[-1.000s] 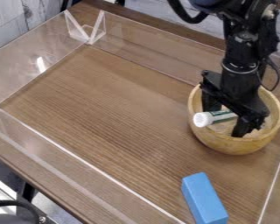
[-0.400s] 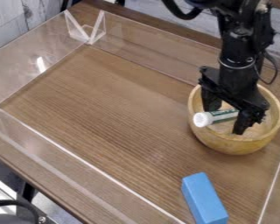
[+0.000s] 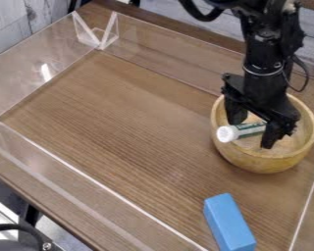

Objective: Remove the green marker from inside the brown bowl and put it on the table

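Marker (image 3: 242,129) in bowl (image 3: 267,157), between spread jaws of gripper (image 3: 261,125).

Claw (image 3: 262,122) points down, jaws spread wide

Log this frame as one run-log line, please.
end effector: open, down inside brown bowl | green marker: in bowl, not gripped | table: no marker yet
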You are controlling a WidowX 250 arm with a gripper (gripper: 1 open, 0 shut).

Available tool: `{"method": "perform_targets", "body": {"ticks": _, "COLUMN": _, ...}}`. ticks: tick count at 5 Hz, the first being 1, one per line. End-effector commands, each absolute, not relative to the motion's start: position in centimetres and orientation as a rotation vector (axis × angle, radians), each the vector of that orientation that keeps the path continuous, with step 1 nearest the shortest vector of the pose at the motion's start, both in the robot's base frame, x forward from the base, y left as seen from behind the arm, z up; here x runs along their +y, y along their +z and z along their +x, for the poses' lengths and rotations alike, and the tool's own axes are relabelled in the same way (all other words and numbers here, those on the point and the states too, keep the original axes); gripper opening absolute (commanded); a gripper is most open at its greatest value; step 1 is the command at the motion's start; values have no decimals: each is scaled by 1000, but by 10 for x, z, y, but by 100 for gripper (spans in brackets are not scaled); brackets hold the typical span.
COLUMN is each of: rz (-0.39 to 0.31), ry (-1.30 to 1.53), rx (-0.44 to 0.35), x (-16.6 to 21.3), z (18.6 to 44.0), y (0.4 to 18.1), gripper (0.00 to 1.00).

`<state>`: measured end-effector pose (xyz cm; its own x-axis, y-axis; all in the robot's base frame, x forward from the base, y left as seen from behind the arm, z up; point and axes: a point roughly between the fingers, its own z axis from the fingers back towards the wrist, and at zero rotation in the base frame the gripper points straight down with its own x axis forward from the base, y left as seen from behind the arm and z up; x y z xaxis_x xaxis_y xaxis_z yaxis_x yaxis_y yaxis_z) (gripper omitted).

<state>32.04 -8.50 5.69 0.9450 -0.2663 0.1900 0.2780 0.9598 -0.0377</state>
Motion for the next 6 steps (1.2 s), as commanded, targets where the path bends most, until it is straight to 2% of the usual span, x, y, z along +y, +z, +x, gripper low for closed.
{"method": "perform_targets", "body": {"ticks": 1, "rz": -71, "ry": -264, "rx": -257, "x": -83, "z": 332, "y": 77, "gripper": 100}}
{"method": "perform_targets", "body": {"ticks": 3, "rz": -67, "ry": -262, "rx": -250, "x": -82, "z": 337, "y": 73, "gripper": 100}}
{"method": "perform_targets", "body": {"ticks": 6, "rz": -58, "ry": -313, "rx": -263, "x": -82, "z": 335, "y": 58, "gripper": 100}}
